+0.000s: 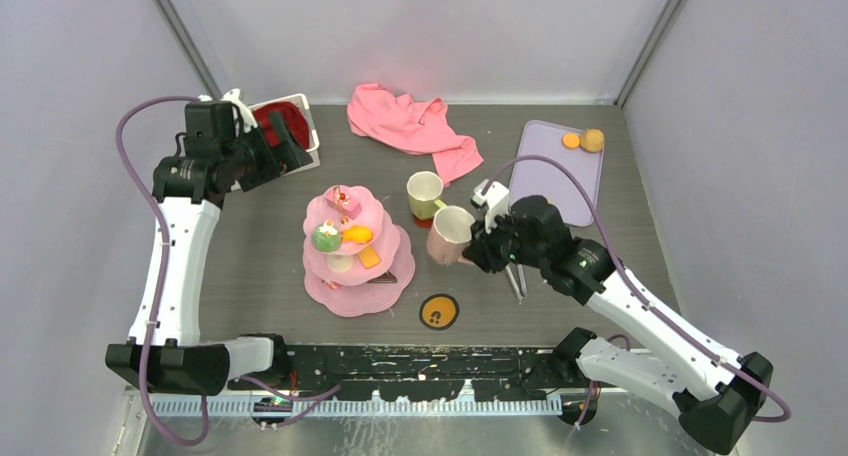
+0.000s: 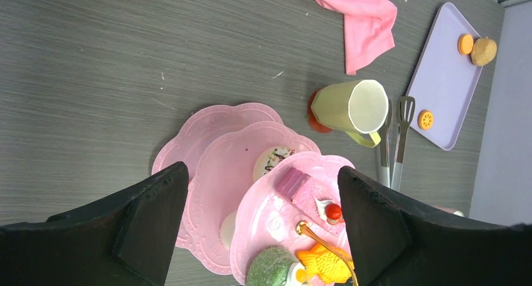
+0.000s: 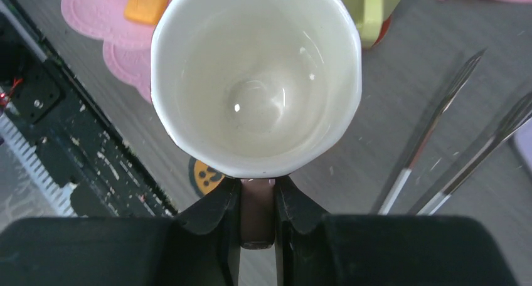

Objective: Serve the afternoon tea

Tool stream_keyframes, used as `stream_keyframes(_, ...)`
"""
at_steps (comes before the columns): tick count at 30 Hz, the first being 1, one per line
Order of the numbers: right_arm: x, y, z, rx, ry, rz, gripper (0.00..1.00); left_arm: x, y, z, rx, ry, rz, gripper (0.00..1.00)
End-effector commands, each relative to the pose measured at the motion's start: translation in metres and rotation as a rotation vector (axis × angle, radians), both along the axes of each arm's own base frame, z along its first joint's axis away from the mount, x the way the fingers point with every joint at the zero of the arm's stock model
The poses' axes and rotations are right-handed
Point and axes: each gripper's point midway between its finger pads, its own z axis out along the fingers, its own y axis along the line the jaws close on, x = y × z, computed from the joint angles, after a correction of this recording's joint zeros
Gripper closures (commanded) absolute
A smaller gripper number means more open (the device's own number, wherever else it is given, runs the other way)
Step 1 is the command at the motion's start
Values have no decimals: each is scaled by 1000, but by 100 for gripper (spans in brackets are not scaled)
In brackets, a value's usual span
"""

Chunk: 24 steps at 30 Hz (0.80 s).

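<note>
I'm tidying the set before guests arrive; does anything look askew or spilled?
Nothing is spilled. The pink cloth lies crumpled at the far side, one end close to the yellow-green mug. The pale pink mug, empty, is held by its handle in the right gripper, not standing on the bare yellow coaster.

Pale grey walls enclose a dark grey wood-grain table under even light.

A robotics lab test cell: plain pale grey panel walls box in a dark grey wood-grain desk. One white-and-black robot arm at lower left and another at lower right are mounted on a black perforated metal rail along the frame's bottom.
</note>
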Motion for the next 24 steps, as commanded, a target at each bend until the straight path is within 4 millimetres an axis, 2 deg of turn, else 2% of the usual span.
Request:
stream_keyframes(1,-22,13,23,157,-3,23,99,11,-3,9,-21,-54,-10,12)
stream_keyframes(4,-31,12,12,164,24,-10,99,12,-3,8,-27,-52,-4,12)
stream_keyframes(13,-55,34,-18,67,10,-56,99,15,-5,8,-37,-53,-4,12)
stream_keyframes(18,-49,30,-30,23,-8,-127,99,17,-6,5,-40,-46,-7,12)
stream_keyframes(24,-71,47,-63,32,45,-98,99,18,-6,1,-37,-40,-10,12)
